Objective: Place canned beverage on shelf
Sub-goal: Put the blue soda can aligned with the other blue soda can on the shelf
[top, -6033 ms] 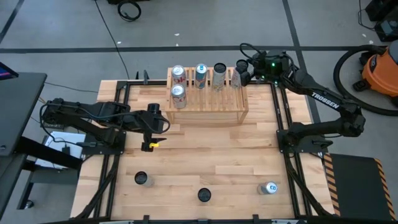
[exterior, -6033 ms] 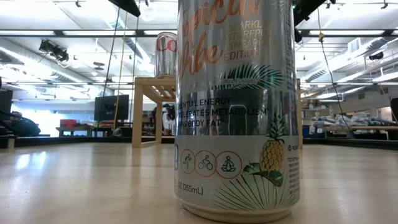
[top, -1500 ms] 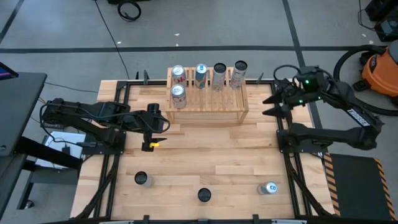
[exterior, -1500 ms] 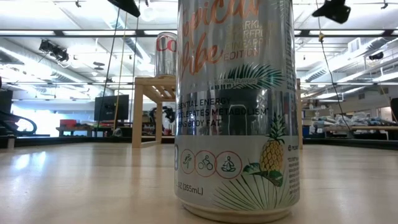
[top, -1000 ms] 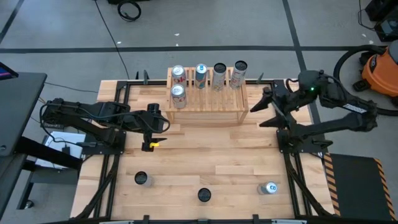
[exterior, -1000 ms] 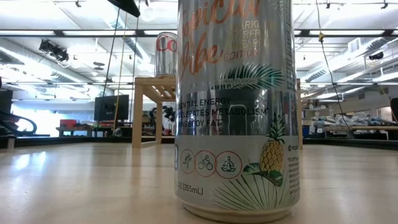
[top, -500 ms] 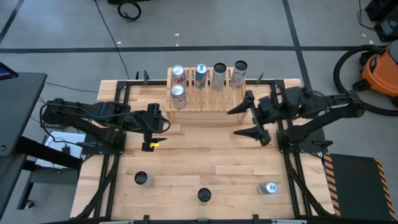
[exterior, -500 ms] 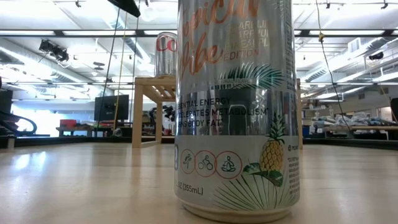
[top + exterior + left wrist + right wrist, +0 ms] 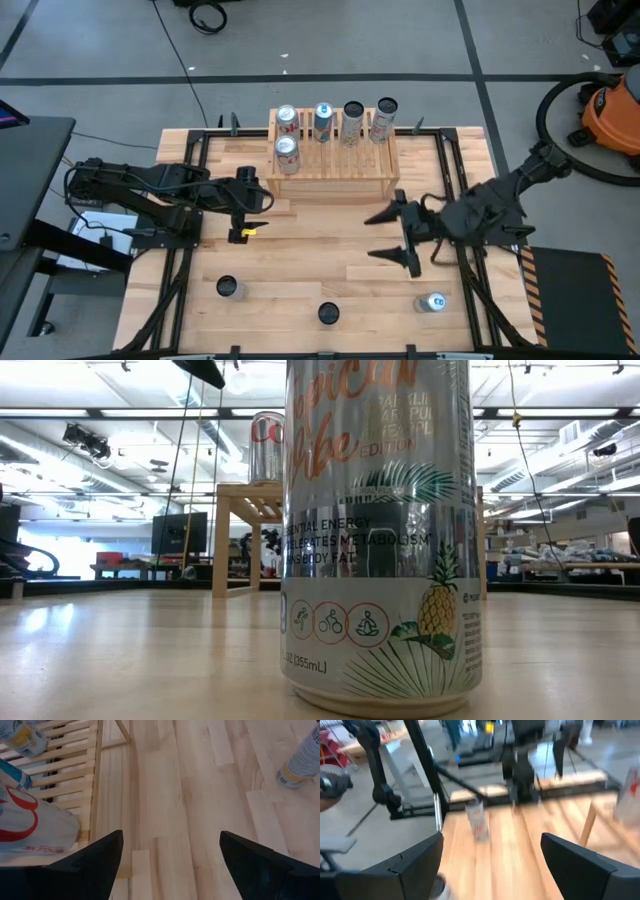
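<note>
The shelf [image 9: 331, 163] stands at the back middle of the table, with several cans on its slatted top, among them a red-and-white can [image 9: 286, 152] near its front left corner. Three canned beverages stand along the near edge: a left can [image 9: 228, 288], a middle can [image 9: 328, 313] and a right can [image 9: 432, 302]. My right gripper [image 9: 371, 237] hangs open and empty over the table in front of the shelf's right end. Beside the shelf's left front corner, my left gripper [image 9: 258, 193] waits open and empty. The pineapple-print can [image 9: 376, 530] fills the low view.
Black arm bases and rails run along both table sides [image 9: 180, 250]. The left wrist view shows the shelf's slats [image 9: 60, 765] and another can [image 9: 303, 757] on the table beyond. A can [image 9: 478, 820] shows blurred in the right wrist view. An orange vacuum [image 9: 612, 110] stands off the table.
The right arm has swung from the shelf's right end down toward the middle of the table, with its fingers open. The left arm and the cans have not moved.
</note>
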You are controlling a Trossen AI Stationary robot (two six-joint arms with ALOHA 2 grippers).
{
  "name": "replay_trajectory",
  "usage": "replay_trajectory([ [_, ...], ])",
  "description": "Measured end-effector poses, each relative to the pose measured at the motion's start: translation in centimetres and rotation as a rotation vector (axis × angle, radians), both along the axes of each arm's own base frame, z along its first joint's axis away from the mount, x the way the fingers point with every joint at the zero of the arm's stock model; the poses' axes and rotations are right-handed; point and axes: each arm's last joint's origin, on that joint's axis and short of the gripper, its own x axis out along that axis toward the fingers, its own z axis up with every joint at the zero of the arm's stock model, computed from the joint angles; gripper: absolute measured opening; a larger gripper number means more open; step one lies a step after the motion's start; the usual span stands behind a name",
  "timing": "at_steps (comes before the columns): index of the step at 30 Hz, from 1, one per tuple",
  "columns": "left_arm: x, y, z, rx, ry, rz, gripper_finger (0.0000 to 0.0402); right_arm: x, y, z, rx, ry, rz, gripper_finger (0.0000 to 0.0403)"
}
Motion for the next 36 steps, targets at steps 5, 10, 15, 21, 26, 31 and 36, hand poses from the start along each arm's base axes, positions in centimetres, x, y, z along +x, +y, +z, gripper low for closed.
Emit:
replay_trajectory([
  [5,-0.1,0.0,-0.1,-0.019,0.008,0.023,0.0334,-1.4,1.7,-1.1,0.064,0.112,0.003,0.0345],
  [10,-0.1,0.0,-0.1,-0.039,0.005,0.043,0.0334,-2.9,2.8,-2.2,0.113,0.224,0.011,0.0345],
  [15,-0.1,0.0,-0.1,-0.065,0.0,0.07,0.0334,-4.0,3.4,-3.5,0.148,0.35,-0.036,0.0345],
  [21,-0.1,0.0,-0.1,-0.065,0.0,0.071,0.0334,-4.6,4.8,-5.1,0.228,0.47,-0.091,0.0345],
  [26,-0.1,0.0,-0.1,-0.065,0.0,0.07,0.0334,-4.9,6.2,-6.4,0.318,0.588,-0.111,0.0345],
  [31,-0.1,0.0,-0.1,-0.065,0.0,0.07,0.0334,-4.9,7.4,-7.7,0.384,0.72,-0.133,0.0345],
  [36,-0.1,0.0,-0.1,-0.065,0.0,0.07,0.0334,-5.0,8.1,-9.2,0.415,0.884,-0.165,0.0345],
])
